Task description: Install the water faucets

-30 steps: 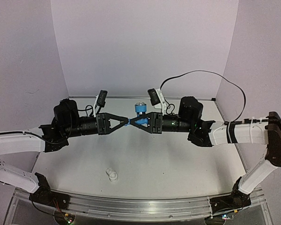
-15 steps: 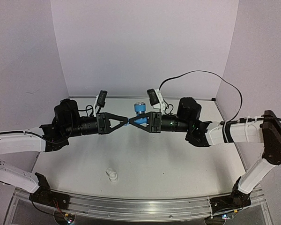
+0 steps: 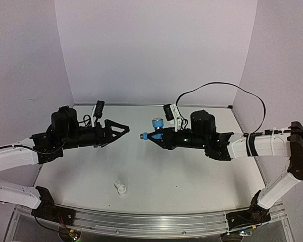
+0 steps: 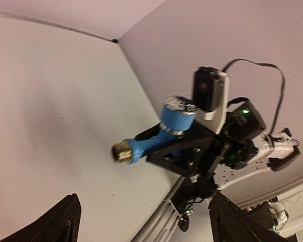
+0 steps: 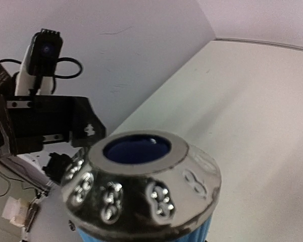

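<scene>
One blue tap (image 3: 147,135) is clamped in the right gripper (image 3: 153,136). The left gripper (image 3: 122,132) gapes wide, near it

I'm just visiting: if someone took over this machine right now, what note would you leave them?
Left gripper: open, empty, apart from the blue tap.
Right gripper: shut on the tap, held over the table, brass end toward the left gripper.
White fitting: lying alone near the table's front edge.
Done: tap picked up.
Left: installing it, probably on that fitting.
</scene>
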Available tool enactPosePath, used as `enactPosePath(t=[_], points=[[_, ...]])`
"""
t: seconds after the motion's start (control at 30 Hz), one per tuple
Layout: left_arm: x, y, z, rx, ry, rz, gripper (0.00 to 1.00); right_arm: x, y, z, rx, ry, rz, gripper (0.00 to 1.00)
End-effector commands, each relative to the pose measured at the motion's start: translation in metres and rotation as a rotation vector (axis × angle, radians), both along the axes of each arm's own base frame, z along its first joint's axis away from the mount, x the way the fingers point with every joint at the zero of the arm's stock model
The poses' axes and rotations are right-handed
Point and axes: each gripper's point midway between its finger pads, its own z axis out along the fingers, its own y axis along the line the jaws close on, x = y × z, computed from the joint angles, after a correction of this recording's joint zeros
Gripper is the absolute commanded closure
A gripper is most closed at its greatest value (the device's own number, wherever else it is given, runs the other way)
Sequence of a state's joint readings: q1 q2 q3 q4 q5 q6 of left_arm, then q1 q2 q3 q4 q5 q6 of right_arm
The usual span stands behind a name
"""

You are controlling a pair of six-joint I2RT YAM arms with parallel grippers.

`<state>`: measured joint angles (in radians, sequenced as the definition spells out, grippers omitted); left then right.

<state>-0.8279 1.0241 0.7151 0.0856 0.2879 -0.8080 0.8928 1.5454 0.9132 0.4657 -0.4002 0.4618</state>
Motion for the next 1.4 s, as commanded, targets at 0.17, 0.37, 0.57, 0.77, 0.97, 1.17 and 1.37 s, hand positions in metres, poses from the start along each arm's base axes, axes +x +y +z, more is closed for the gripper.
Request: enactPosePath(t=[0.17, 0.37, 0.57, 0.77, 0.97, 1.17, 1.37], points=[[-0.034, 0.051, -0.112, 0.492, 0.427, 0.098, 0.15, 0.016, -0.053, -0.019, -0.262, -0.220, -0.176, 1.00], [-0.067, 0.047, -0.153, 0.833, 0.479, -0.013, 0.16, 0.002, -0.058, -0.016, -0.263, -0.266, -0.128, 1.00], [-0.099, 0.013, -0.162, 1.161, 0.089, -0.301, 0.11, -0.020, -0.068, -0.006, -0.222, -0.306, -0.065, 1.00], [-0.069, 0.007, -0.125, 1.168, -0.425, -0.343, 0.03, -0.037, -0.075, 0.009, -0.157, -0.327, -0.029, 1.00], [-0.088, -0.003, -0.089, 0.931, -0.741, -0.590, 0.00, -0.051, -0.079, 0.021, -0.114, -0.353, 0.013, 1.00], [-0.087, 0.002, -0.092, 0.874, -0.636, -0.775, 0.01, -0.058, -0.075, 0.036, -0.082, -0.370, 0.059, 1.00], [-0.080, 0.008, -0.120, 0.938, -0.626, -0.847, 0.02, -0.060, -0.072, 0.047, -0.083, -0.389, 0.082, 1.00]])
